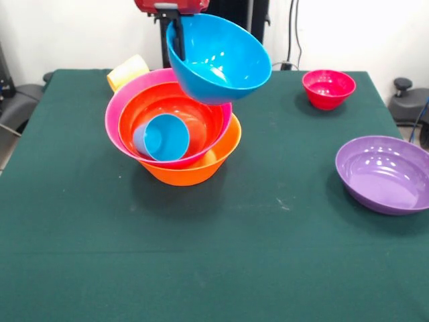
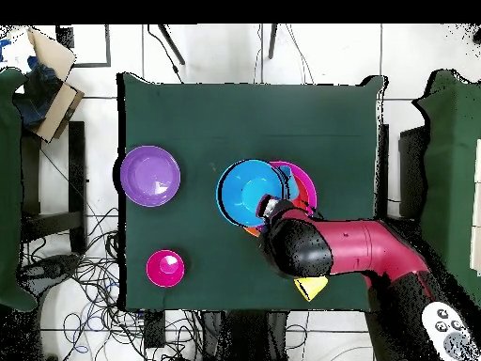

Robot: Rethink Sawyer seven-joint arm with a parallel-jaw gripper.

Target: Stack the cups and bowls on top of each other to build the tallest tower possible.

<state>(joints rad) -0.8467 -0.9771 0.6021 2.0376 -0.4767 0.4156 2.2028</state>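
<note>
My gripper [image 1: 177,35] is shut on the far rim of the blue bowl [image 1: 218,57], which hangs tilted above the tower [image 1: 181,134]; the overhead view shows the blue bowl [image 2: 249,193] over the pile's left part. The tower is a large orange bowl [image 1: 201,168] holding a pink bowl [image 1: 124,107] and a red-orange bowl [image 1: 174,111], all leaning. A light blue cup [image 1: 163,137] lies on its side inside the red-orange bowl. A yellow-orange cup [image 1: 127,71] lies behind the pile. The purple bowl [image 1: 385,173] and magenta bowl [image 1: 328,88] sit apart on the table.
The green cloth table [image 1: 221,255] stretches wide in front of the pile. In the overhead view the red arm [image 2: 366,254] reaches in from the lower right, the purple bowl [image 2: 149,175] and magenta bowl [image 2: 165,268] lie at the left, and cables run along the floor.
</note>
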